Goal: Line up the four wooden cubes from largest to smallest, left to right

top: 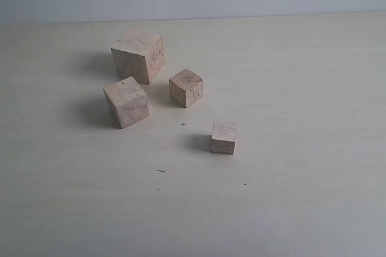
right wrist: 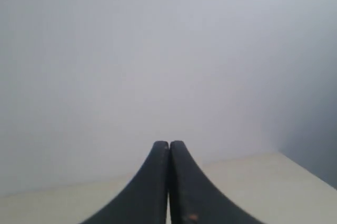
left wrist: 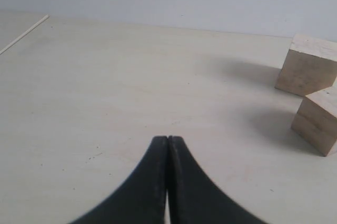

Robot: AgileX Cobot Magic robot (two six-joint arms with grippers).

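My left gripper (left wrist: 167, 140) has its two black fingers pressed flat together, tip to tip, clamped on nothing and poised over the pale cream counter (left wrist: 105, 103). My right gripper (right wrist: 168, 144) is closed up on itself in the same way. It points at the plain grey-white wall (right wrist: 158, 50), with only a strip of counter and one of its corners showing below. The four wooden cubes are all flat on the counter and turned at different angles. The largest cube (top: 139, 57) is nearest the far edge. The second-largest cube (top: 126, 102) is close in front of it, toward the near edge. The third cube (top: 186, 87) is just beside those two, toward the right edge. The smallest cube (top: 224, 137) stands apart, nearer the near and right edges.
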